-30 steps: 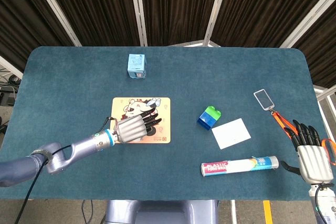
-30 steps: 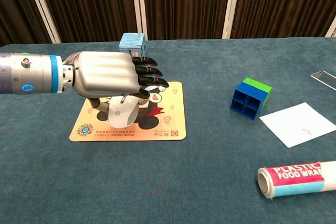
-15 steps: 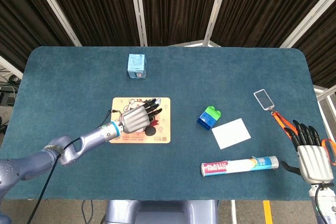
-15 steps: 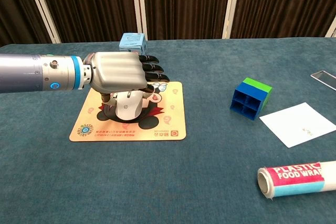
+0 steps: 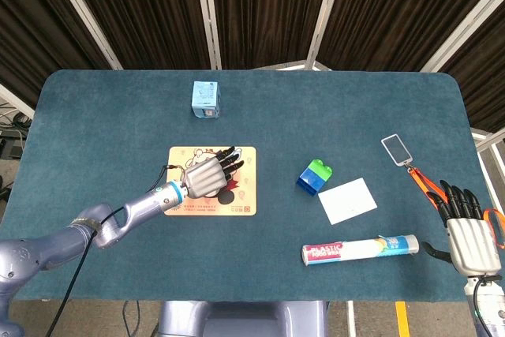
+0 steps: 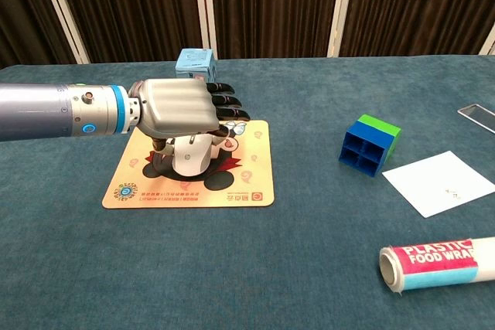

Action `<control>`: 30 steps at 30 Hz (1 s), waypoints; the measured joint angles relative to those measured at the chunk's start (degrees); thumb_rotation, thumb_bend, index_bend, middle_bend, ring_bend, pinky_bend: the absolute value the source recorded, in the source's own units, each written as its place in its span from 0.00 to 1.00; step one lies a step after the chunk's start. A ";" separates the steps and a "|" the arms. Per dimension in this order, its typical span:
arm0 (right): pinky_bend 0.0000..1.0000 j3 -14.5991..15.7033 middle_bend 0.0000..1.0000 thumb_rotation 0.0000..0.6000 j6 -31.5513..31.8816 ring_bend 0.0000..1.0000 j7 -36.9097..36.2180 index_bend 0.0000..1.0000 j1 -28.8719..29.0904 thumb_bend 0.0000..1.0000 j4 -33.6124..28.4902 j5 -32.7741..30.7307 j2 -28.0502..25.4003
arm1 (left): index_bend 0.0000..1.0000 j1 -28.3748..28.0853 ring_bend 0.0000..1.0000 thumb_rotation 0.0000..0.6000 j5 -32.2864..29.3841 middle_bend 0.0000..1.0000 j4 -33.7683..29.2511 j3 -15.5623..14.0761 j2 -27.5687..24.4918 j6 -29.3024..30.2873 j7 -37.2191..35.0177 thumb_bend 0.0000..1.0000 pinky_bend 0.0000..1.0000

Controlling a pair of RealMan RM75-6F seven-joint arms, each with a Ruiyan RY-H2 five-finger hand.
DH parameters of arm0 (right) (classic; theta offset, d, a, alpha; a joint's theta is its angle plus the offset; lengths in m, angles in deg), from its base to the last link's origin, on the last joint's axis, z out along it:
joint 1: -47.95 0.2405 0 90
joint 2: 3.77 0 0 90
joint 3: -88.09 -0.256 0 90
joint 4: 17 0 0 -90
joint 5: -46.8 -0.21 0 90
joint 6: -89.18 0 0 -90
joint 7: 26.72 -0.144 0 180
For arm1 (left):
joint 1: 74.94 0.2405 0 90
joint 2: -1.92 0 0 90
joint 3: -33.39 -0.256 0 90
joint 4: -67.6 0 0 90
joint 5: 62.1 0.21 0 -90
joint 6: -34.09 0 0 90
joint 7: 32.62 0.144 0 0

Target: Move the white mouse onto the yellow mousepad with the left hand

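**Mouse on pad, release pending**

Left robot hand (image 6: 182, 110) arched over white mouse (image 6: 191, 157), gripping it from above. Mouse sits on yellow mousepad (image 6: 251, 191), near its middle; placement looks done, letting go remains. Chest view shows the mouse; head view hides it under the hand. Only head view shows right robot hand (image 5: 470, 236), open, idle.

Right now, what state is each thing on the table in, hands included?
white mouse: on the mousepad, under the left hand.
yellow mousepad: flat.
left hand: over the mouse, grip unclear.
right hand: open, over the table's near right corner.
plastic wrap roll: lying on its side.
blue-green block: hollow side facing camera.
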 measured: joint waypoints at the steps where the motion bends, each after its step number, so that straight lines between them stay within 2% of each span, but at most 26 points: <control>1: 0.00 0.00 0.00 1.00 0.01 0.00 0.03 0.14 0.00 0.09 0.00 0.01 0.01 | 0.35 0.03 0.00 1.00 -0.11 0.00 0.01 -0.02 0.02 0.12 0.12 0.32 0.00; 5: 0.00 0.00 0.00 1.00 0.07 0.00 0.07 0.14 -0.01 0.09 0.03 0.03 0.04 | 0.23 0.21 0.00 1.00 -0.64 0.00 -0.16 -0.09 -0.02 0.69 0.58 0.32 0.00; 9: 0.00 0.01 0.00 1.00 0.04 0.00 0.04 0.14 -0.01 0.09 0.03 0.01 0.03 | 0.16 0.46 0.00 1.00 -0.98 0.00 -0.64 -0.22 -0.36 1.55 0.67 0.32 0.00; 22: 0.00 -0.01 0.00 1.00 0.01 0.00 0.00 0.14 -0.02 0.09 -0.09 -0.10 0.00 | 0.15 1.02 0.00 1.00 -2.42 0.00 -4.02 -0.32 -2.89 2.49 1.64 0.32 0.00; 30: 0.00 -0.03 0.00 1.00 0.02 0.00 0.09 0.14 -0.03 0.09 -0.04 -0.17 0.02 | 0.15 4.59 0.00 1.00 -3.87 0.00 -11.42 0.25 -8.02 7.98 6.10 0.32 0.00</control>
